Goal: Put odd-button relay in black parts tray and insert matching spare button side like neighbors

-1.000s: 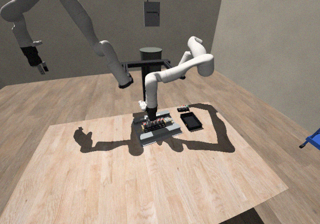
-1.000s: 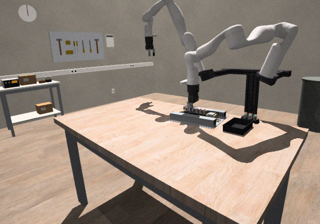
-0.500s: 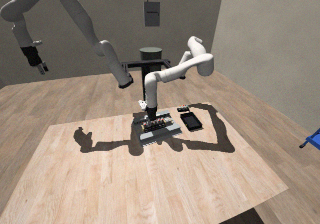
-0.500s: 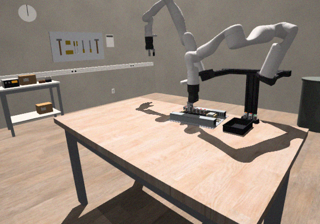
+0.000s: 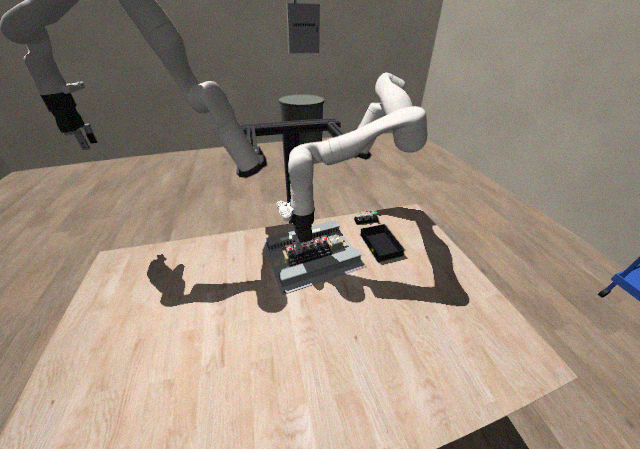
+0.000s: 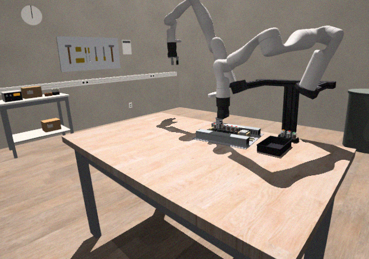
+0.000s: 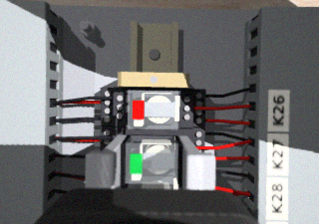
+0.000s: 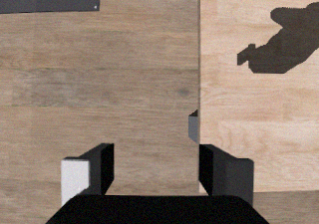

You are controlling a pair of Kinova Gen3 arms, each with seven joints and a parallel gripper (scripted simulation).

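Note:
My left gripper (image 5: 297, 241) (image 6: 218, 123) (image 7: 152, 152) is shut on the green-button relay (image 7: 136, 163) in the relay panel (image 5: 323, 270) (image 6: 222, 136). The red-button relay (image 7: 138, 110) beside it carries its button on the same side. Several other red-button relays show in the row in the top and exterior views. Whether the held relay is raised is too small to tell. My right gripper (image 5: 88, 139) (image 6: 174, 62) (image 8: 157, 161) is open and empty, high beyond the table edge. The spare rack (image 5: 363, 222) (image 6: 295, 140) holds spares with orange, red and green tops.
The black parts tray (image 5: 370, 245) (image 6: 268, 151) stands between the panel and the rack's side of the table. Grey wire ducts (image 7: 25, 85) (image 7: 289, 60) flank the relay row. A cream end block (image 7: 135, 79) sits beyond the red-button relay. Wires run close beside the sockets.

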